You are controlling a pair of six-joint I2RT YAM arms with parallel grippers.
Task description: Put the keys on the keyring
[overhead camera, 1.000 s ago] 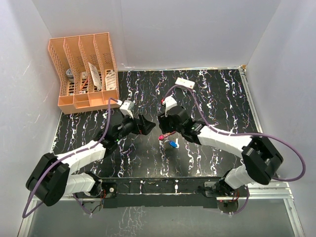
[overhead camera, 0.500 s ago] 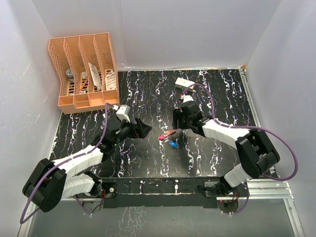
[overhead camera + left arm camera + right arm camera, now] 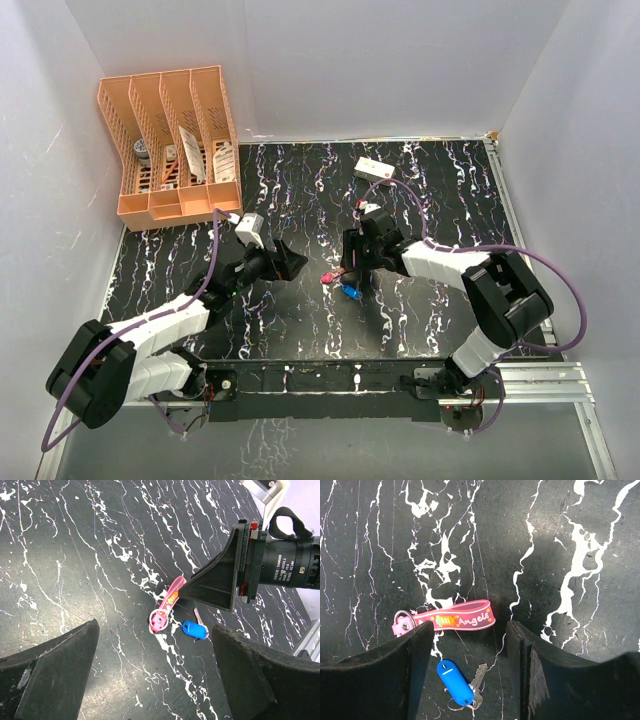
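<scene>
A pink rubber strap lettered "Angels" [image 3: 465, 619] lies flat on the black marbled table, with a metal keyring [image 3: 404, 620] at its left end. Just below it lies a blue tag [image 3: 455, 681] joined to a silver key [image 3: 480, 674] on a small ring. Both also show in the top view, the strap [image 3: 332, 274] and the blue tag [image 3: 352, 292]. My right gripper [image 3: 469, 631] is open and low over them, its fingers straddling the strap's right half. My left gripper [image 3: 155, 680] is open and empty, a short way left of the strap [image 3: 170, 599] and the blue tag [image 3: 194, 629].
An orange slotted file organizer [image 3: 170, 150] holding small items stands at the back left corner. A white rectangular box [image 3: 372, 168] lies at the back, behind the right arm. White walls close in the table on three sides.
My right gripper moved off to the right, then came forward and down over the strap and blue tag again. My left gripper drew back slightly and has stayed there.
</scene>
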